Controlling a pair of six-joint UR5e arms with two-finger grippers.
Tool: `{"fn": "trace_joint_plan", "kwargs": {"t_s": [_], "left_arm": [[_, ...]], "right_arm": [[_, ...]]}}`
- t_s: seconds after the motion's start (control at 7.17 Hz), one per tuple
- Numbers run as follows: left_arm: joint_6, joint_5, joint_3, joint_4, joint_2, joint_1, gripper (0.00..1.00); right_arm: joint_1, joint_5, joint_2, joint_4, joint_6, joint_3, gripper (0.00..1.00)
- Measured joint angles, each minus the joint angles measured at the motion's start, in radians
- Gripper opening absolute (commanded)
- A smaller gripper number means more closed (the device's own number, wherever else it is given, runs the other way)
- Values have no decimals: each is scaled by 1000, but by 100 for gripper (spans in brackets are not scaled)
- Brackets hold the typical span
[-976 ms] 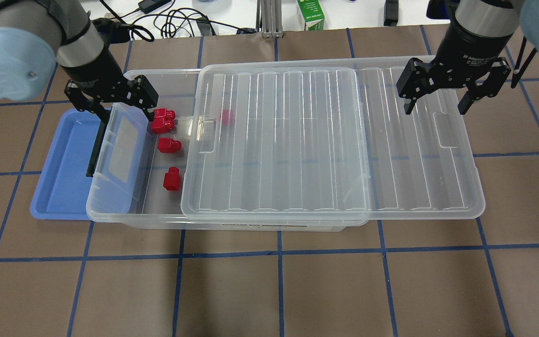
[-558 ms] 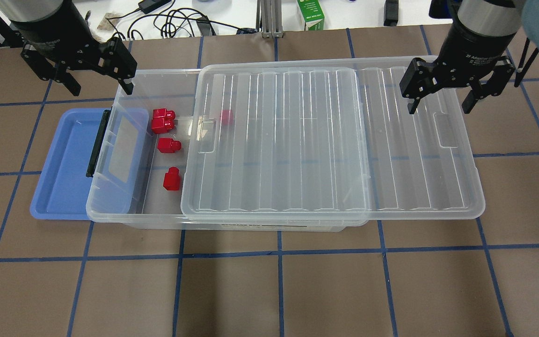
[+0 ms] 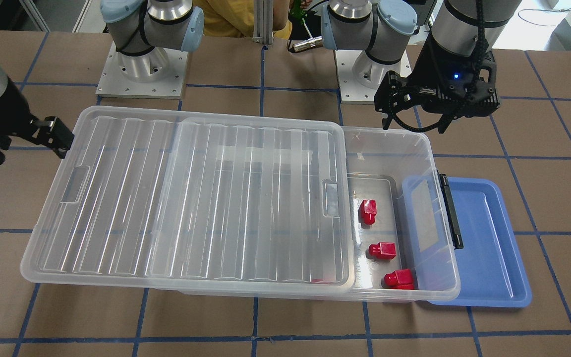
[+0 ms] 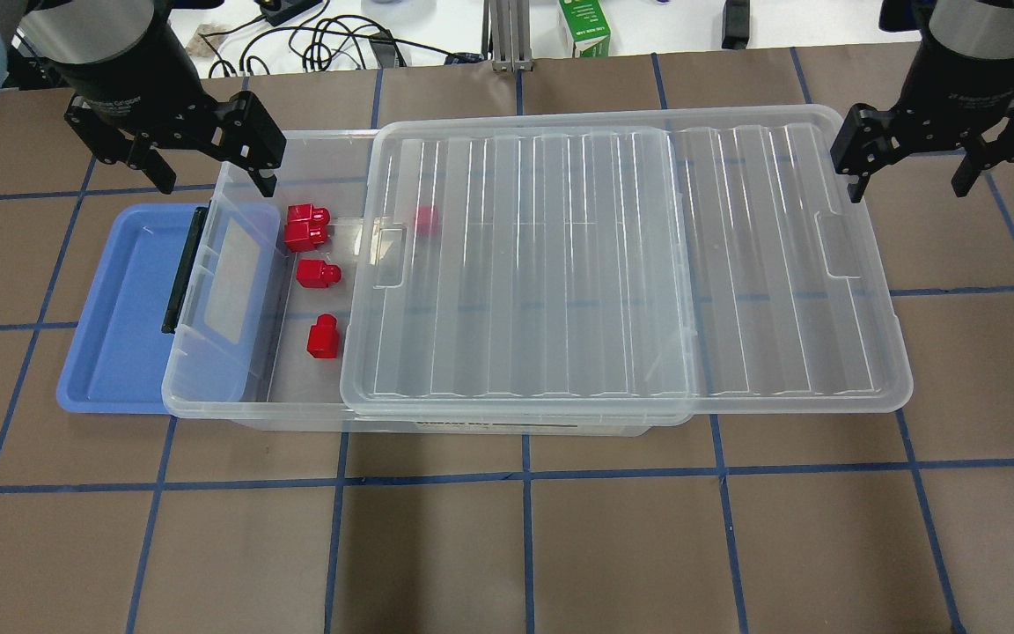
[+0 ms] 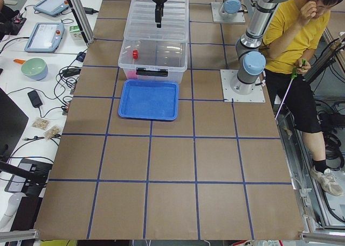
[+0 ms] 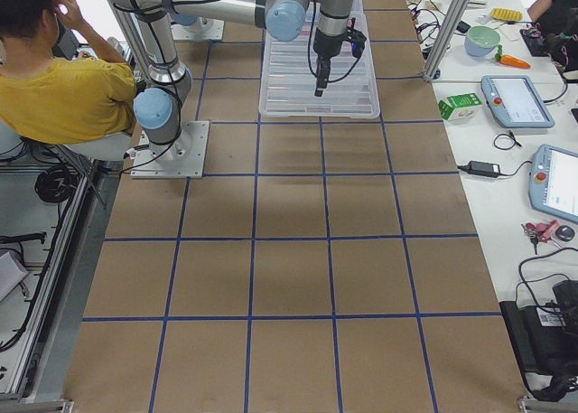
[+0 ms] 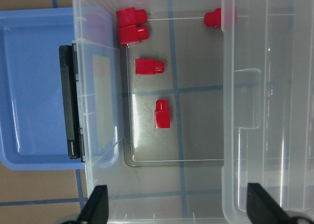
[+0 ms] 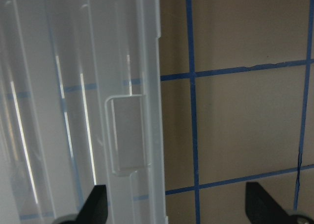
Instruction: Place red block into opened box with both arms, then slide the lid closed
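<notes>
The clear box (image 4: 296, 410) lies across the table, its black latch bar (image 4: 185, 269) at the left end. Its ribbed lid (image 4: 613, 264) sits shifted right, overhanging the right end and leaving the left end uncovered. Several red blocks rest on the box floor there: two touching (image 4: 306, 226), one alone (image 4: 318, 274), one nearer me (image 4: 324, 337), and one under the lid's edge (image 7: 219, 17). My left gripper (image 4: 177, 167) hangs open and empty above the box's far left corner. My right gripper (image 4: 912, 180) is open and empty over the lid's far right edge (image 8: 149, 101).
A shallow blue tray (image 4: 115, 308) lies against and partly under the box's left end. A green carton (image 4: 584, 31) and cables (image 4: 322, 44) sit beyond the far edge. A seated person in a yellow shirt (image 5: 294, 36) is beside the arm bases (image 3: 142, 64).
My left gripper rose from beside the red blocks and drew back to the far left corner. My right gripper shifted right, from above the lid to its far right edge. Blocks and lid stayed put.
</notes>
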Motion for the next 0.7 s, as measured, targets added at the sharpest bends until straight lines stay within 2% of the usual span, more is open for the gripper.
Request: {"fn": "trace_joint_plan", "kwargs": {"t_s": [0.42,0.7], "left_arm": [[0,-6,0,-8,5,25,100],[-5,-4,2,-9,6,30,100]], "right_arm": [[-76,-2,59,-147,-81,81,100],[-93,-10,70,-193,-134,120,100]]}}
